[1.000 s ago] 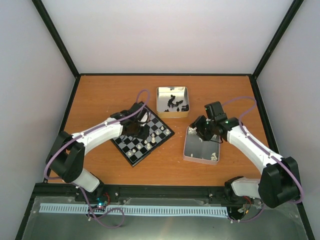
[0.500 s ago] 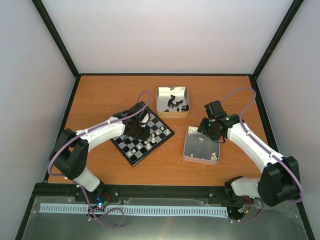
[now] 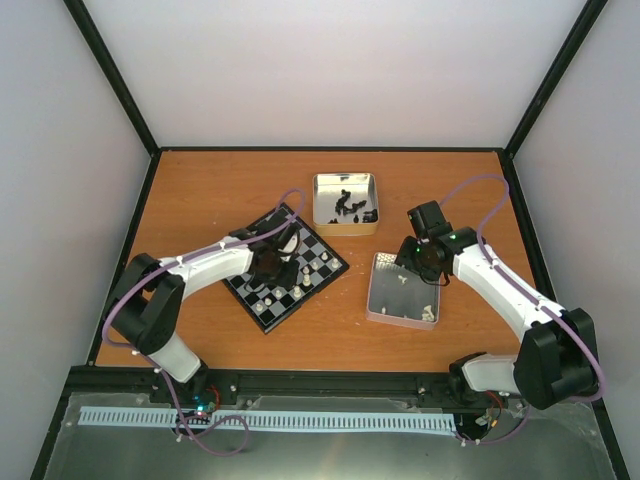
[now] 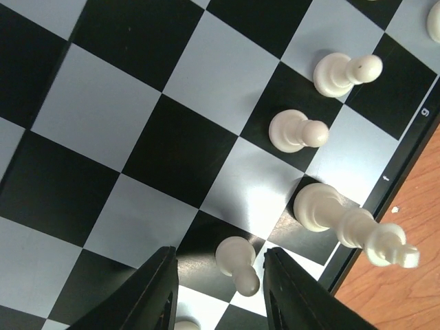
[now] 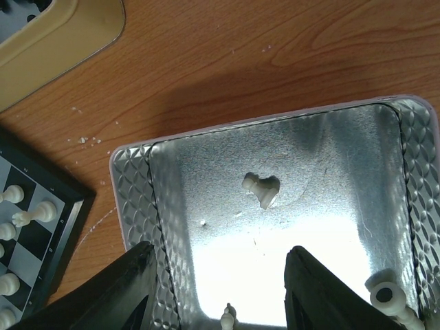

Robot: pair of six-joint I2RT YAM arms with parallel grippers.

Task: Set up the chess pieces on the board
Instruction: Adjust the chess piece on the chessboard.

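The right gripper [image 5: 220,249] still hangs above the tin, jaws wide apart and holding nothing. A fallen white piece [image 5: 262,189] lies on the tin floor straight ahead of it, slightly right of its centreline. The left gripper [image 4: 220,256] has slid a little along the board [image 4: 103,103] and straddles an upright white pawn [image 4: 237,262], jaws loose with a gap on the pawn's left. The right arm looks better placed for the next pick.

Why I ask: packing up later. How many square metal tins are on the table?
2: a gold square metal tin behind the black-and-grey chessboard; a silver square metal tin to its right.
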